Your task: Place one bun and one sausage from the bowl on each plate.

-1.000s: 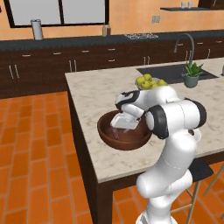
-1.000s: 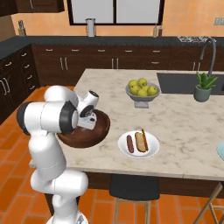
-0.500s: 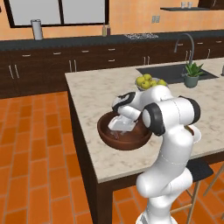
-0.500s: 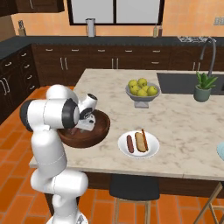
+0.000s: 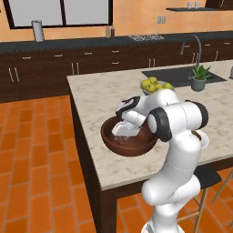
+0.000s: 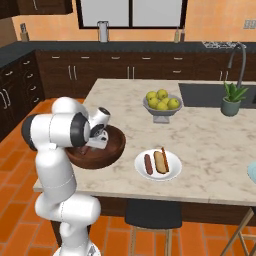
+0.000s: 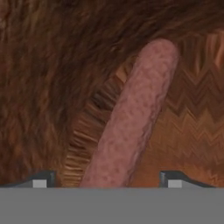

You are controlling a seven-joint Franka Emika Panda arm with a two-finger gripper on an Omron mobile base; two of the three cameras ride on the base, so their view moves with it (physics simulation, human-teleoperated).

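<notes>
Hand view puts my pincer (image 7: pixel 105 179), its tips spread wide, deep in the bowl (image 5: pixel 129 141) astride the sausage (image 7: pixel 131 118) lying between them; I judge closing, then carrying it to the pale blue plate, comes next.

- A pale marbled counter (image 6: pixel 210 145) on dark wood sides stands over an orange tile floor (image 5: pixel 41 182).
- The dark brown wooden bowl (image 6: pixel 112 150) sits near the counter's front corner.
- Just beside it, a white plate (image 6: pixel 172 172) rests on the stone.
- Farther back stands a grey footed bowl of yellow-green fruit (image 6: pixel 161 105).
- A potted plant (image 6: pixel 231 98) sits beside the dark sink (image 6: pixel 200 94) set into the top.
- A pale blue plate (image 6: pixel 252 176) lies to the right of the white plate.
</notes>
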